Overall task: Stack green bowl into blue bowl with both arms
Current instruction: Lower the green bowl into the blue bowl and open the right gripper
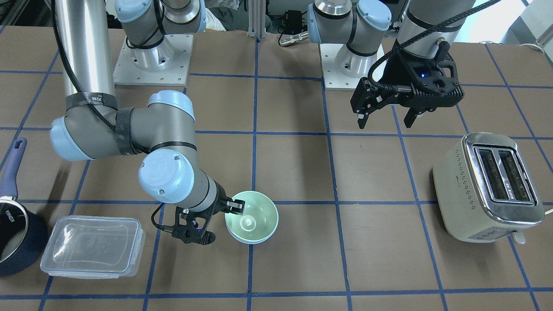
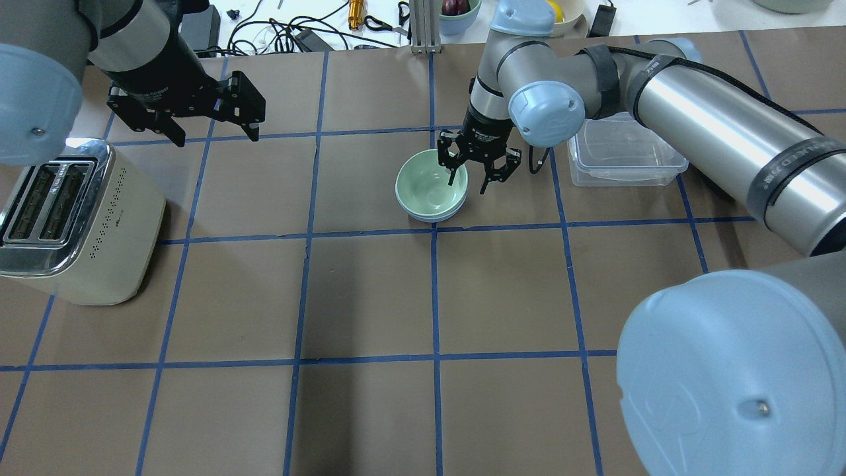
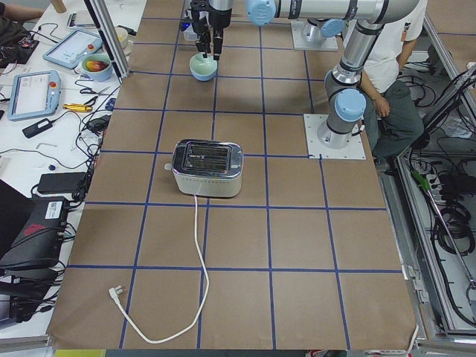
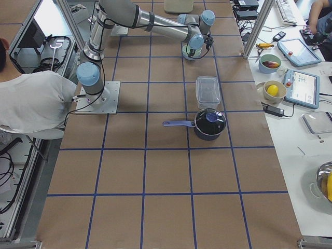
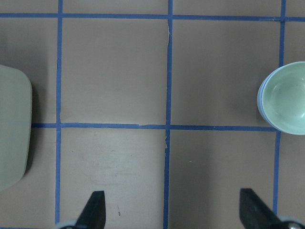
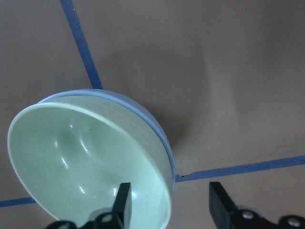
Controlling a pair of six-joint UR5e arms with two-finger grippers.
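The green bowl (image 1: 252,218) sits nested inside the blue bowl (image 1: 248,240), whose rim shows just below it, on the table. My right gripper (image 1: 222,220) is open and hovers above the bowls' rim, both fingers clear of it. It grips nothing. In the overhead view the right gripper (image 2: 470,180) stands at the green bowl's (image 2: 428,188) right edge. My left gripper (image 1: 384,123) is open and empty, held above the table, far from the bowls. In the left wrist view the bowls (image 5: 288,98) lie at the right edge.
A cream toaster (image 1: 488,185) stands on the left arm's side, well below the left gripper (image 2: 215,135) and off to one side of it. A clear plastic container (image 1: 93,246) and a dark navy saucepan (image 1: 13,233) sit beyond the right arm's elbow.
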